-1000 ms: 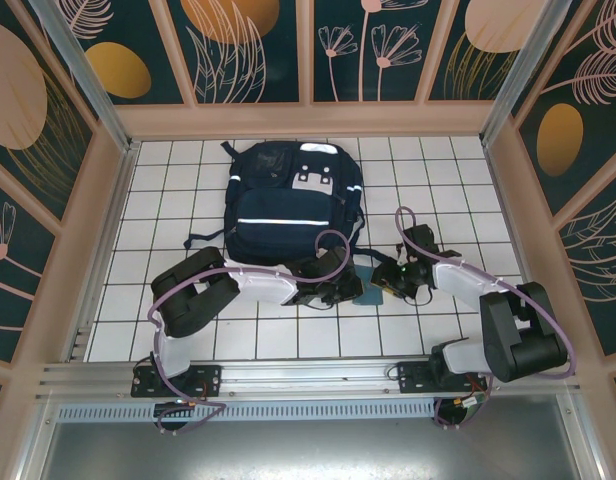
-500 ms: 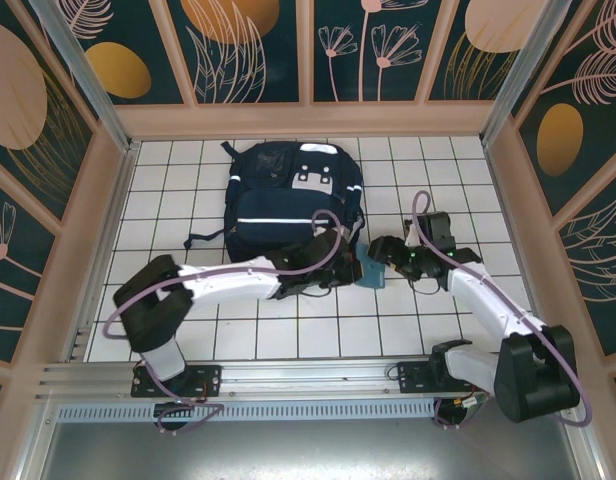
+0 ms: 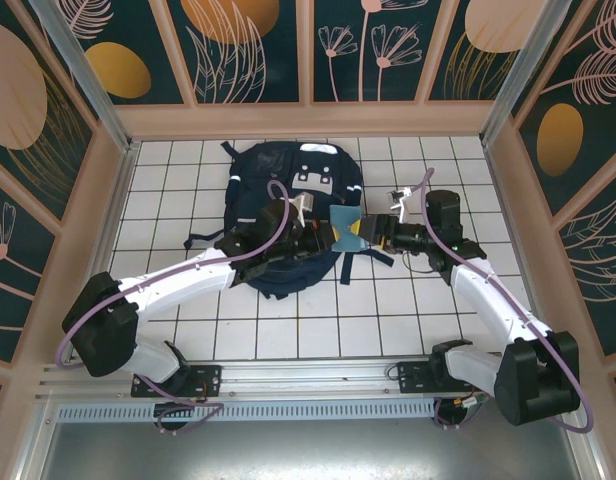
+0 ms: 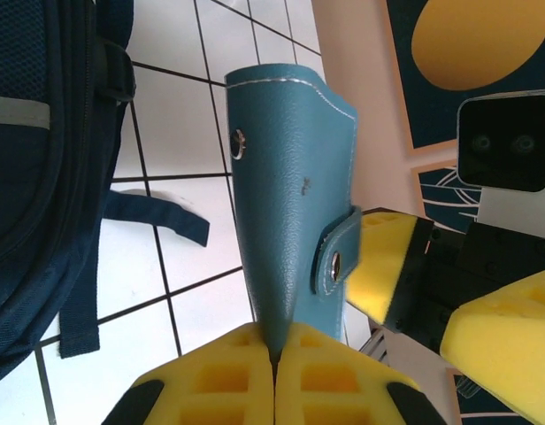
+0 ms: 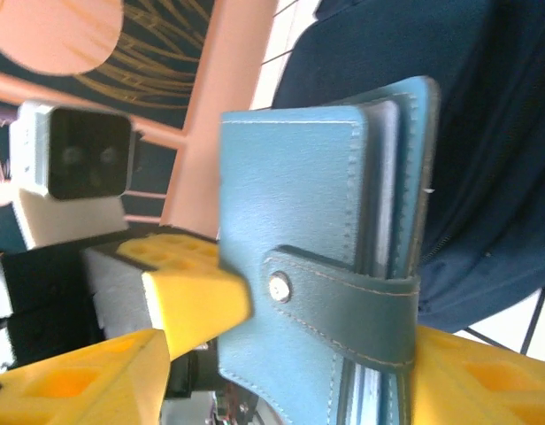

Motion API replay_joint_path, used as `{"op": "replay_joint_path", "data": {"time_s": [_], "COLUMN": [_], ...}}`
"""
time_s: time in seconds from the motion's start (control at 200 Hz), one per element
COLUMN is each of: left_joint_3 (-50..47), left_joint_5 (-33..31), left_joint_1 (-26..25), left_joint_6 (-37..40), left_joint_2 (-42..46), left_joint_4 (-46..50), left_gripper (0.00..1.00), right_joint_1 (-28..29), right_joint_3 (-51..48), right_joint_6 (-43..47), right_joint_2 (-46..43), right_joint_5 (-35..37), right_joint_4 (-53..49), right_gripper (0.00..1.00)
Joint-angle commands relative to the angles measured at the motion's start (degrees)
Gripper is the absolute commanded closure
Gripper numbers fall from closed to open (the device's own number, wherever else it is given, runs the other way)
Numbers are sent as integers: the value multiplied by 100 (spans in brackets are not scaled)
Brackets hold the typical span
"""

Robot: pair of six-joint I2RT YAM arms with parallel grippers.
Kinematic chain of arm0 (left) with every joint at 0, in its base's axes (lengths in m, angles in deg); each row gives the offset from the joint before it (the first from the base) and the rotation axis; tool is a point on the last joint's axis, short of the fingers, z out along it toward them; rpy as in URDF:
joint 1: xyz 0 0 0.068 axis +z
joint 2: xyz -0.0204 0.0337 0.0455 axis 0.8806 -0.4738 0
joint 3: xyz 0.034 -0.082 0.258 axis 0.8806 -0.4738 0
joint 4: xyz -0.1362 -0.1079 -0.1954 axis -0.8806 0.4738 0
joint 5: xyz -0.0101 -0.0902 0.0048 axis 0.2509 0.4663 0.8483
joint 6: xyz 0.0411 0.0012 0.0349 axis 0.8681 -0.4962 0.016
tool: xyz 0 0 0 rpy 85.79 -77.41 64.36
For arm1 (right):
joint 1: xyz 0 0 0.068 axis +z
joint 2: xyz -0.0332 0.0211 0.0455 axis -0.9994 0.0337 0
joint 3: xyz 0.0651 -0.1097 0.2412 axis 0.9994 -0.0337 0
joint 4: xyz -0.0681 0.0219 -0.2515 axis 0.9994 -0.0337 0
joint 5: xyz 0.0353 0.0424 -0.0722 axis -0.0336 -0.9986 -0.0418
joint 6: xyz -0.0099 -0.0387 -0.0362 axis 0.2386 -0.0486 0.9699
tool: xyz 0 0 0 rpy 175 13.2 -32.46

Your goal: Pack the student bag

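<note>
Left gripper (image 4: 274,359) is clamping the teal snap-strap notebook (image 4: 290,195) by one edge, holding it up beside the student bag (image 3: 288,185) lying on the tiles (image 3: 428,300). Right gripper (image 5: 290,372) is straddling it, jaws apart. Releasing before that closes is risking a drop.

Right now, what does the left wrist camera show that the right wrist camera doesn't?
Left wrist view: the left gripper shut on the edge of the teal case, a loose bag strap over the tiles, and the right arm's camera. Right wrist view: the case's layered edge with the snap strap wrapping around it, plus the left arm's camera. Both: the case, its snap, the navy student bag and the open right gripper.
</note>
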Motion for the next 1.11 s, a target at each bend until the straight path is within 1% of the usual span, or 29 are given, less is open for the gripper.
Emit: {"op": "replay_joint_path", "data": {"time_s": [0.0,0.08,0.155,0.22,0.275,0.305,0.33,0.36,0.39,0.42,0.465,0.495,0.521,0.596,0.641,0.696,0.781,0.861,0.966,1.046,1.101], "left_joint_3": [-157,-188,-184,-212,-207,-202,-196,-190,-181,-174,-128,-70,-34,368,566,744,868,999,1243,1265,1221], "left_joint_5": [342,461,438,457,485,492,482,474,452,422,359,248,70,-702,-1200,-1654,-2017,-2108,-2367,-2960,-3171], "left_joint_1": [55,58,61,72,83,78,85,92,97,121,170,202,220,231,233,234,225,225,217,210,216], "left_joint_6": [-209,-309,-329,-387,-434,-449,-460,-450,-444,-437,-312,-143,34,772,1282,1940,2812,3555,4291,4756,5095], "left_joint_2": [143,134,156,165,168,161,161,154,156,168,208,249,299,397,416,413,387,251,-41,-204,-283], "left_joint_4": [-532,-693,-662,-718,-774,-780,-772,-754,-716,-666,-468,-201,93,1270,1972,2645,3249,3610,4086,4167,4079], "left_gripper": [95,94,95,94,94,94,93,90,84,76,61,52,46,35,32,30,26,23,18,13,11], "right_joint_1": [81,95,85,88,103,117,122,125,130,115,119,112,101,64,38,-13,-96,-158,-195,-207,-213], "right_joint_3": [-76,-164,-162,-205,-219,-215,-210,-204,-194,-172,-151,-126,-92,-37,-18,-9,-30,-48,-74,-78,-85], "right_joint_6": [-62,-124,-95,-142,-197,-214,-218,-221,-216,-210,-196,-178,-147,-71,-37,-25,-25,-59,-120,-128,-139], "right_joint_2": [39,67,96,102,112,121,131,138,142,139,118,104,117,126,142,177,208,249,279,284,285], "right_joint_5": [-480,-407,-276,-299,-315,-315,-315,-292,-233,-131,64,205,329,628,820,992,1203,1289,1310,1320,1324], "right_joint_4": [412,482,427,559,661,683,690,686,652,596,484,384,270,-4,-169,-326,-470,-527,-518,-529,-525], "right_gripper": [38,39,42,47,55,61,68,77,84,87,89,90,90,90,90,90,91,90,90,90,90]}}
